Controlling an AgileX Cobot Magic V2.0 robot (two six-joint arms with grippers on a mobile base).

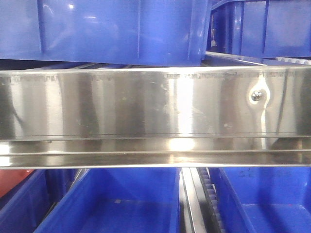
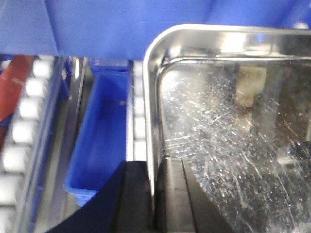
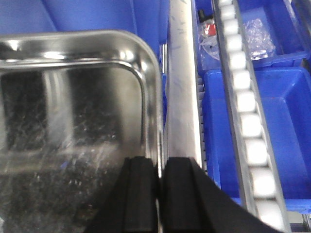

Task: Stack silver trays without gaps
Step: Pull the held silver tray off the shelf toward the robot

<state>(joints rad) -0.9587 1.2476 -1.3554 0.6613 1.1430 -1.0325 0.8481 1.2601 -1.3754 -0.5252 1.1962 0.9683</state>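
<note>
A rack of deep blue bins fills the front view: two upper bins sit above a long polished steel rail (image 1: 155, 107) with a single screw (image 1: 256, 95) near its right end, and more blue bins (image 1: 126, 204) stand open below it. In the left wrist view, the left gripper (image 2: 154, 167) has its two black fingers (image 2: 136, 199) closed tight on the left rim of a silver tray (image 2: 233, 145), one finger outside the rim and the other inside the pan. The tray's scratched, shiny floor fills the right of that view and its rounded far corner lies under a blue bin wall. Beside it, lower down, a narrow blue bin (image 2: 104, 150) sits between lines of white rollers (image 2: 24, 111). In the right wrist view, the right gripper (image 3: 159, 162) pinches the right rim of the silver tray (image 3: 73, 121) in the same way, with the rim nipped between its black fingers (image 3: 182, 194). Just to the right of that rim a steel strip (image 3: 181, 97) runs away from the camera. Beyond it is a track of white rollers (image 3: 245, 102) and an open blue bin (image 3: 286, 121). A smaller bin farther back holds clear plastic bags (image 3: 257, 31).
</note>
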